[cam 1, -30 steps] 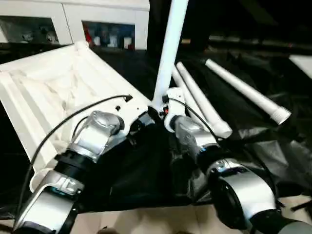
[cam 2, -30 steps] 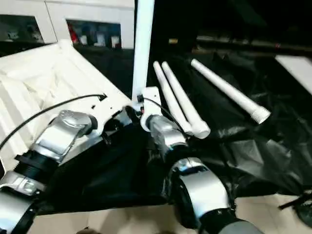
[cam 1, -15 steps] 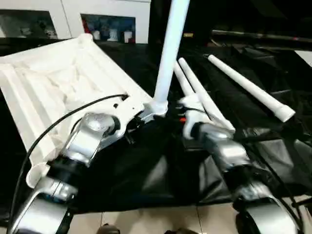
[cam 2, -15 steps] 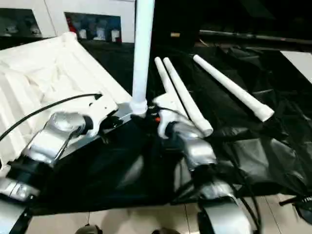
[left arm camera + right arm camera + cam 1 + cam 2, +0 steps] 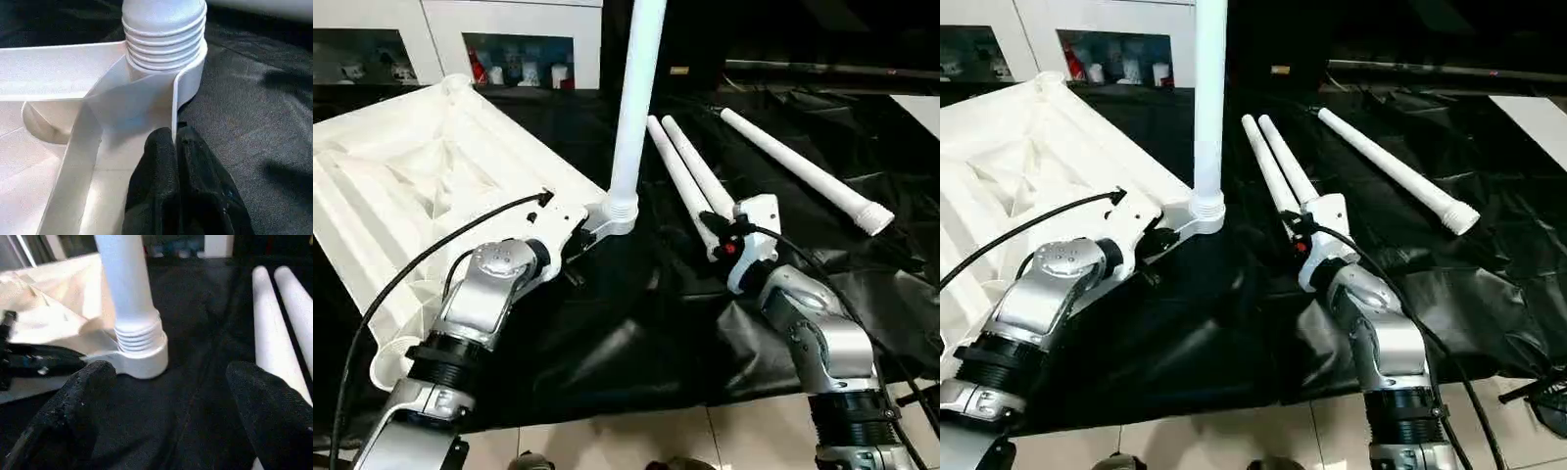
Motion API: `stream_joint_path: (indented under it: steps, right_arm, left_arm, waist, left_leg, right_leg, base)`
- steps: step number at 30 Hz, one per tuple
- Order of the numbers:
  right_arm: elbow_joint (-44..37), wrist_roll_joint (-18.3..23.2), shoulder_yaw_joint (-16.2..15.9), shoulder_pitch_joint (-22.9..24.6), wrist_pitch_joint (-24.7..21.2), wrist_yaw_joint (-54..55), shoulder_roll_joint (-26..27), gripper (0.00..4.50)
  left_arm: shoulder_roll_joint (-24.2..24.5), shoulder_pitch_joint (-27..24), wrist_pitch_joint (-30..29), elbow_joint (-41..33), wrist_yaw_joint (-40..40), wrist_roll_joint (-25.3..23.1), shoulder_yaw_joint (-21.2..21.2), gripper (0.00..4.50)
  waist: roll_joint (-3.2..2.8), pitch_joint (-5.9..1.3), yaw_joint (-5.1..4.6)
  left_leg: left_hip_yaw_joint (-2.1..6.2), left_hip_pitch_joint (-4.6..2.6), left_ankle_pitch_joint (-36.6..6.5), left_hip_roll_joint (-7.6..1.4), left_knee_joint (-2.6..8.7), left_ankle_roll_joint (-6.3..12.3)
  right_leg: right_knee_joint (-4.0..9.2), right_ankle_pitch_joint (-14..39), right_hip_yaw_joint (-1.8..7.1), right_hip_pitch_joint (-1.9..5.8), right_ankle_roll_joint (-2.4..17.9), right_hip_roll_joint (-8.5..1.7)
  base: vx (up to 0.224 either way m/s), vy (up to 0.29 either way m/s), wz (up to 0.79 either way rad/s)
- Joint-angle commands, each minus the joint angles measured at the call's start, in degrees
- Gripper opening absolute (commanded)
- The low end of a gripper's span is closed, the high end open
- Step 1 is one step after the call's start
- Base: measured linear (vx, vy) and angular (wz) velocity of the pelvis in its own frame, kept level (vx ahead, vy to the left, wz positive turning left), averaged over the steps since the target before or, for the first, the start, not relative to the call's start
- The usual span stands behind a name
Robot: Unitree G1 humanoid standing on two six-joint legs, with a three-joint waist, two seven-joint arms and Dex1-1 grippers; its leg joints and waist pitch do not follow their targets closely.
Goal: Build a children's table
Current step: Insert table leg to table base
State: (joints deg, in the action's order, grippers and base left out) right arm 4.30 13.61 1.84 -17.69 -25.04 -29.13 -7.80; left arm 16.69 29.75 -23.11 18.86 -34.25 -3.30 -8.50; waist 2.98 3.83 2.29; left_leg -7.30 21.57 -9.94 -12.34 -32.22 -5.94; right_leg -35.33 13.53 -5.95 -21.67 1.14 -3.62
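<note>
The white tabletop (image 5: 411, 196) lies underside up on the left of the black cloth. One white leg (image 5: 634, 98) stands upright, its ribbed end in the corner socket (image 5: 161, 54). My left gripper (image 5: 173, 147) is shut on the thin rim wall just beside that socket. To the right of the socket, my right gripper (image 5: 171, 374) stands open with nothing between its fingers, beside two legs (image 5: 690, 181) that lie side by side. A third leg (image 5: 798, 166) lies further right.
Everything rests on a work table draped in crumpled black cloth (image 5: 636, 333). Its front edge meets pale floor tiles (image 5: 636, 446). White cabinets (image 5: 519, 39) stand behind the tabletop. A black cable (image 5: 421, 274) loops over my left forearm.
My right gripper has let go of the upright leg's base and drawn back to the right, open. The leg stays standing in its socket. My left gripper keeps its hold.
</note>
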Motion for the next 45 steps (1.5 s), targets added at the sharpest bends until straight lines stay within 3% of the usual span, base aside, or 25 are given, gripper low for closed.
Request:
stream_joint_path:
  steps: [1,5,7,9,10,11,12,13,14,15,16,17,19,20,21,22,23,24,25,26,27,29,32,37,45]
  right_arm:
    - [-1.7,-0.6,-0.6,0.0,-1.0,0.3,-0.3,4.03]
    - [-1.6,-1.4,-2.1,0.3,-0.6,0.1,0.2,4.03]
    - [-1.5,-1.4,-2.2,0.2,-0.6,0.1,0.2,4.03]
    - [-1.4,-1.4,-2.2,0.2,-0.6,0.1,0.2,4.03]
    - [-1.2,-1.3,-2.6,-0.1,-0.4,0.3,-0.2,4.03]
    - [-1.2,-1.2,-2.8,-0.1,-0.4,0.4,-0.4,4.03]
    - [-1.2,-1.2,-2.8,-0.2,-0.4,0.4,-0.4,4.03]
    - [-1.2,-1.4,-2.9,-0.2,-0.3,0.4,-0.6,4.03]
    - [-1.2,-1.1,-2.6,-0.2,-0.3,0.4,-0.5,4.03]
    - [-1.2,-0.7,-2.0,-0.3,-0.9,0.7,-0.4,4.03]
    - [-1.1,-0.3,-1.6,-0.4,-1.4,0.9,-0.4,4.03]
    - [-1.4,-0.1,-1.6,-0.2,-1.4,0.4,-0.7,4.03]
    - [-1.8,-0.1,-1.9,0.0,-1.3,-0.5,-1.4,4.03]
    - [-2.2,-0.4,-2.7,0.4,-0.8,-1.8,-2.4,4.03]
    - [-2.3,-0.4,-3.0,0.4,-0.5,-2.2,-2.9,4.03]
    - [-2.3,-0.5,-3.5,0.6,-0.3,-2.7,-3.5,4.03]
    - [-2.3,-0.6,-3.7,0.6,-0.2,-2.9,-3.7,4.03]
    - [-2.3,-0.7,-4.0,0.6,0.0,-3.4,-4.2,4.03]
    - [-2.4,-0.3,-4.3,0.8,0.4,-5.0,-5.1,4.03]
    - [-2.4,-0.3,-4.7,0.9,1.2,-6.7,-6.0,4.23]
    - [-2.4,-0.3,-4.7,0.9,1.2,-6.8,-6.1,4.34]
    - [-1.9,0.1,-5.0,0.7,3.0,-11.2,-8.4,4.4]
    - [-1.9,0.5,-5.6,0.5,3.7,-14.8,-10.4,4.45]
    - [-2.1,1.1,-8.2,0.9,5.0,-21.8,-14.8,4.45]
    - [-0.1,-1.0,-9.8,0.5,7.7,-25.4,-17.8,4.45]
  left_arm:
    - [-0.3,0.1,1.8,-1.6,1.0,1.5,1.5,0.0]
    - [0.4,-0.2,1.6,-1.8,0.0,1.0,0.7,0.0]
    - [0.5,-0.1,1.5,-1.7,0.0,1.0,0.7,0.0]
    - [0.5,-0.1,1.4,-1.7,0.0,1.0,0.7,0.0]
    - [0.6,-0.2,1.3,-1.8,-0.1,1.1,0.6,0.0]
    - [0.6,-0.2,1.2,-1.9,-0.1,1.1,0.6,0.0]
    - [0.6,-0.2,1.2,-1.9,-0.1,1.1,0.5,0.0]
    - [0.7,-0.2,1.1,-1.9,-0.3,1.1,0.5,0.0]
    - [0.7,-0.2,1.2,-1.8,-0.4,1.0,0.4,0.0]
    - [0.7,-0.3,1.7,-1.9,-0.5,1.2,0.3,0.0]
    - [0.7,-0.3,2.0,-2.0,-0.5,1.4,0.3,0.0]
    - [0.8,-0.4,1.9,-2.0,-0.6,1.3,0.1,0.0]
    - [1.1,-0.7,2.2,-2.4,-1.4,1.5,-0.2,0.0]
    - [1.8,-1.2,3.3,-3.0,-2.9,1.9,-0.7,0.0]
    - [2.0,-1.4,3.9,-3.2,-3.5,2.1,-0.8,0.0]
    - [2.1,-1.4,3.3,-3.2,-4.2,2.7,-0.7,0.0]
    - [2.2,-1.5,3.5,-3.3,-4.6,2.7,-0.8,0.0]
    - [2.5,-1.6,3.7,-3.4,-5.4,2.8,-1.0,0.0]
    - [3.5,-1.9,5.2,-4.0,-7.7,2.4,-2.3,0.0]
    - [4.5,-2.3,6.7,-4.5,-10.0,1.9,-3.8,0.0]
    - [4.6,-2.4,6.9,-4.6,-10.2,1.9,-3.9,0.0]
    - [6.9,-2.9,10.6,-5.2,-15.1,1.1,-7.4,0.0]
    - [7.7,-2.6,12.4,-4.6,-17.0,0.6,-8.8,0.0]
    - [8.4,-3.3,15.2,-3.5,-21.9,0.9,-10.9,0.0]
    - [9.1,-2.3,17.4,-1.3,-23.5,0.0,-12.7,0.0]
  waist:
    - [-1.51,-4.5,0.57]
    - [-1.75,-3.44,0.73]
    - [-2.28,-3.77,0.36]
    - [-3.21,-4.05,-0.67]
    - [-3.25,-4.72,-2.37]
    - [-3.57,-5.15,-4.0]
    - [-3.15,-5.44,-4.59]
    - [-2.08,-4.71,-5.09]
    - [-0.51,-4.86,-4.91]
    - [2.0,-4.72,-3.86]
    - [3.08,-3.55,-0.03]
    - [2.27,-4.34,0.85]
    - [1.01,-4.09,1.69]
    - [-1.67,-5.53,1.52]
    - [-3.58,-5.64,-2.01]
    - [-4.48,-6.75,-2.82]
    - [-3.04,-6.71,-2.7]
    - [-2.1,-6.61,-3.5]
    - [0.01,-6.02,-1.98]
    - [2.08,-5.72,-1.43]
    - [1.88,-5.1,-0.27]
    - [0.12,-5.01,0.12]
    - [-0.58,-3.9,-0.18]
    - [0.07,-3.49,0.57]
    - [0.61,-3.16,-0.61]
  left_leg:
    - [1.24,1.33,-4.7,1.16,2.3,15.14]
    - [1.21,3.08,-9.6,1.64,1.65,14.0]
    - [1.85,2.27,-6.0,1.98,1.91,15.49]
    - [4.15,-1.23,0.4,2.29,2.47,20.9]
    - [8.32,-5.81,7.3,1.85,2.42,29.67]
    - [14.16,-11.82,13.7,-1.06,1.98,39.47]
    - [16.53,-13.13,19.1,-2.59,2.15,42.84]
    - [18.68,-11.42,23.2,-2.12,3.18,43.66]
    - [16.97,-9.41,18.0,1.89,2.2,32.83]
    - [13.88,-4.51,10.9,6.22,0.63,25.22]
    - [5.02,2.95,-5.2,9.5,-6.61,19.6]
    - [4.02,5.0,-3.2,7.43,-8.44,14.5]
    - [3.42,5.05,4.4,5.28,-4.92,9.37]
    - [3.9,2.8,14.9,2.52,-1.21,11.33]
    - [10.1,-4.84,33.6,-4.37,-1.77,27.6]
    - [13.84,-9.83,50.5,-7.57,-3.08,33.77]
    - [14.04,-10.53,74.0,-6.72,-5.17,30.9]
    - [13.73,-9.21,78.4,-4.54,-4.72,27.62]
    - [9.6,-3.78,63.8,3.09,-4.22,20.51]
    - [6.99,-1.11,47.7,5.64,-3.9,18.55]
    - [4.31,0.47,21.8,6.05,-2.52,16.25]
    - [2.52,0.62,2.0,2.9,0.17,10.43]
    - [0.12,-0.82,-17.8,0.73,1.93,5.0]
    - [-1.38,-1.12,-29.7,-0.04,2.61,-2.01]
    - [-0.68,-0.74,-34.1,0.24,2.73,-2.72]
  right_leg:
    - [4.33,-3.9,-0.46,6.92,12.5,-5.35]
    - [8.74,22.1,-3.66,10.83,8.3,-6.33]
    - [8.32,17.4,-4.91,11.45,8.6,-4.62]
    - [6.38,10.3,-5.95,10.76,8.8,-1.45]
    - [3.04,7.3,-5.74,7.74,7.5,1.2]
    - [-1.89,11.7,-3.73,1.16,5.2,1.3]
    - [-3.72,13.2,-1.93,-0.8,3.2,0.45]
    - [-4.91,12.6,2.06,-1.95,-0.1,-1.57]
    - [-0.76,6.7,7.06,-0.49,-1.5,-3.71]
    - [2.64,2.0,9.65,4.34,-4.1,-4.98]
    - [7.01,-4.2,14.11,12.3,-3.3,-7.21]
    - [4.76,-16.0,13.49,13.75,-1.8,-7.71]
    - [1.82,-37.5,9.33,12.88,0.7,-5.36]
    - [-2.05,-46.2,5.01,11.72,-0.6,-2.29]
    - [-6.84,-28.1,2.56,2.73,-3.8,-1.35]
    - [-7.51,-12.9,4.16,-2.28,-4.0,-3.03]
    - [-5.15,-9.5,7.65,-4.51,-6.2,-5.29]
    - [-4.19,-12.8,8.57,-4.21,-7.9,-5.29]
    - [0.57,-21.5,8.97,-1.55,-7.8,-3.92]
    - [1.8,-24.8,9.07,-0.13,-8.1,-4.01]
    - [2.92,-19.8,8.16,1.68,-5.6,-5.23]
    - [2.33,-7.9,6.23,2.77,6.1,-4.85]
    - [3.28,6.8,5.25,0.58,11.2,-3.66]
    - [5.14,25.3,5.62,-0.66,4.1,-4.34]
    - [7.02,36.8,4.22,-1.12,-0.1,-4.82]
  base:
    - [0.017,0.009,0.49]
    - [0.051,0.02,0.46]
    - [0.092,0.035,0.51]
    - [0.133,0.038,0.52]
    - [0.164,-0.025,0.52]
    - [0.159,-0.11,0.51]
    - [0.159,-0.11,0.51]
    - [0.079,-0.161,0.4]
    - [-0.001,-0.184,0.43]
    - [-0.001,-0.184,0.43]
    - [0.06,-0.097,0.52]
    - [0.147,-0.036,0.33]
    - [0.118,-0.025,0.22]
    - [0.0,0.0,0.0]
    - [0.0,0.0,0.0]
    - [0.0,0.0,0.0]
    - [-0.074,0.052,-0.24]
    - [-0.074,0.052,-0.24]
    - [-0.209,0.162,-0.21]
    - [-0.14,0.102,-0.03]
    - [-0.222,0.149,0.1]
    - [-0.147,0.033,0.15]
    - [-0.096,-0.015,0.12]
    - [-0.106,-0.006,0.12]
    - [-0.079,0.018,-0.1]
